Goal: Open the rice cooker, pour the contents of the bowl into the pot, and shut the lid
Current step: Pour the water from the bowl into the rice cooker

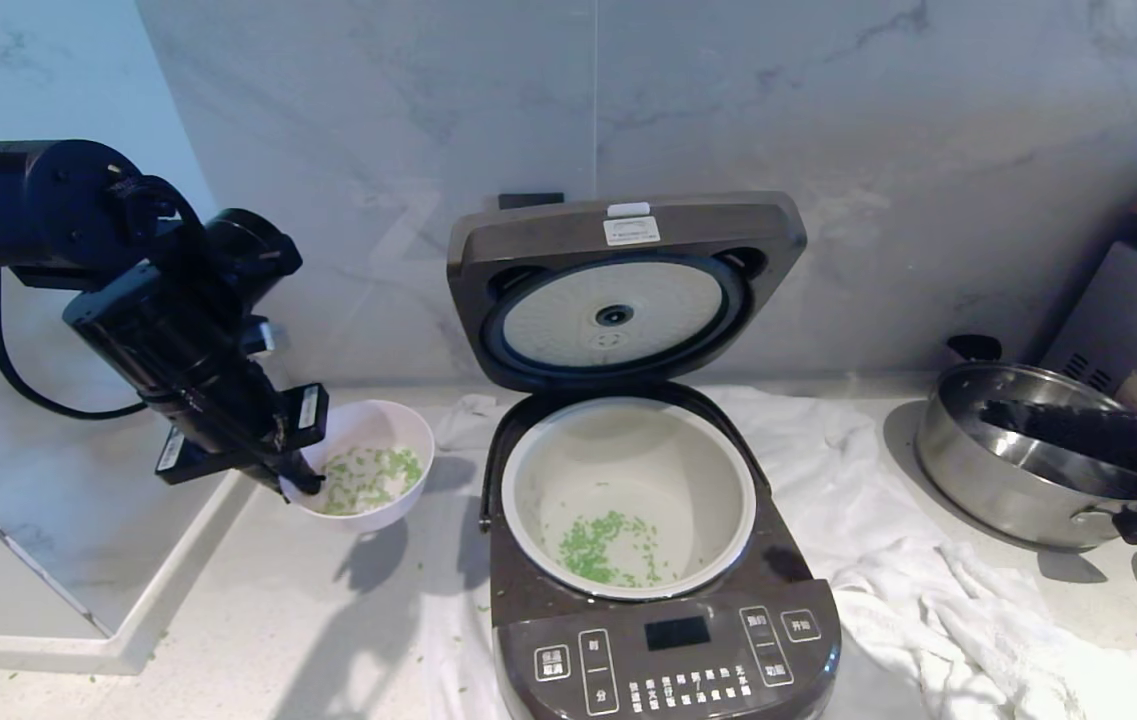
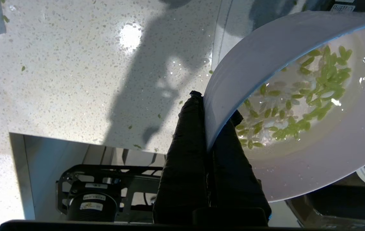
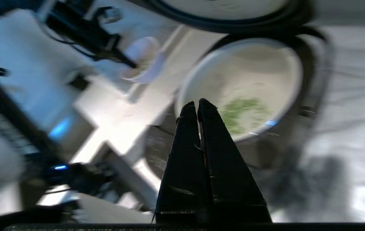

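The rice cooker (image 1: pixel 663 560) stands on a white cloth (image 1: pixel 928 540) with its lid (image 1: pixel 623 290) raised upright against the wall, which leaves the pot (image 1: pixel 628 495) open from above; a patch of green contents (image 1: pixel 608 548) already lies on the pot's floor. The left gripper (image 1: pixel 300 478) has its fingers (image 2: pixel 185 154) closed on the rim of the bowl (image 1: pixel 368 465), one finger outside the wall and one inside, and holds the bowl just left of the cooker, clear of the desk (image 1: pixel 228 620) to judge by its shadow below. More green bits remain stuck inside the bowl, so the pour appears only partly done. The right gripper (image 3: pixel 198 107), fingers pressed together and holding nothing, is well to the right of the cooker, pointing toward the pot. To the right, a steel pan (image 1: pixel 1018 470) sits beyond the cloth, well apart from the cooker. Scattered green bits lie on the desk. The upright lid is the nearest obstacle to any further tipping.
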`<state>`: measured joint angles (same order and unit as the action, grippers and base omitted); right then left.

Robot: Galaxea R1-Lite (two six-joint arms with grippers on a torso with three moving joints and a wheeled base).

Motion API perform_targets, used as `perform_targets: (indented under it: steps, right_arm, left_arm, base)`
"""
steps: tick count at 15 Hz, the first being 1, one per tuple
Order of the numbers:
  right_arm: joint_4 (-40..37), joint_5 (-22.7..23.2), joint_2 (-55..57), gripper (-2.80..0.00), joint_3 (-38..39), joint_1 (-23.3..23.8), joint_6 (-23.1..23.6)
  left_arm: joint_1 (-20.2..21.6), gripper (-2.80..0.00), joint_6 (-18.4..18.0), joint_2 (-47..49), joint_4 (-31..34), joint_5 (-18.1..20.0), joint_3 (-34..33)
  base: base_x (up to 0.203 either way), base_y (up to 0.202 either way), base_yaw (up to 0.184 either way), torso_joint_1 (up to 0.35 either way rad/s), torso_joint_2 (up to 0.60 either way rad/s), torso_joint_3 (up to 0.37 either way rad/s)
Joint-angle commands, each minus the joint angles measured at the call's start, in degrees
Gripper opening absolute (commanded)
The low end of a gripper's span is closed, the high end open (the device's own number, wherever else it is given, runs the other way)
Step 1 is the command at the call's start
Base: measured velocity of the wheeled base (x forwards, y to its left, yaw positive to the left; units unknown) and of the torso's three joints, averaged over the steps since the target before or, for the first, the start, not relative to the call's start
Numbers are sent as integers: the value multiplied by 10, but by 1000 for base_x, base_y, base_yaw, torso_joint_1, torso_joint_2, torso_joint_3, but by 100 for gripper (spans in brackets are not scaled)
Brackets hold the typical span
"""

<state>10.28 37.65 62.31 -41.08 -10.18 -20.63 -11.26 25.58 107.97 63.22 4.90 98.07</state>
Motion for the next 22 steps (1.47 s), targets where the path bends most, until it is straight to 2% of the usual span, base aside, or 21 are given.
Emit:
perform_targets:
  steps: [1,4,9,13,15,19,20,22]
  right_arm:
    - [-4,66,140,-280,-82,15,-27]
    - [-51,105,238,-280,-179,33,-43]
    - [-61,107,364,-280,-292,53,-45]
    - [-65,107,418,-280,-370,61,-46]
    - [-75,108,409,-280,-360,58,-46]
    - [-84,111,329,-280,-260,57,-43]
    - [-85,112,308,-280,-244,48,-44]
    - [-85,113,305,-280,-251,-5,-47]
  left_arm:
    - [-1,-280,2,-8,4,0,-2]
    - [-3,-280,2,-14,4,0,-12]
    - [-10,-280,4,-35,4,0,-28]
    - [-18,-280,5,-36,4,1,-32]
    - [-24,-280,10,-38,4,1,-38]
    - [-32,-280,11,-37,4,1,-38]
    - [-32,-280,10,-36,4,1,-38]
    - [-32,-280,11,-35,4,1,-40]
  base:
    - [0,0,0,0,0,0]
    - [0,0,0,0,0,0]
    - [0,0,0,0,0,0]
    - [0,0,0,0,0,0]
    - [0,0,0,0,0,0]
    - [0,0,0,0,0,0]
    - [0,0,0,0,0,0]
    - [0,0,0,0,0,0]
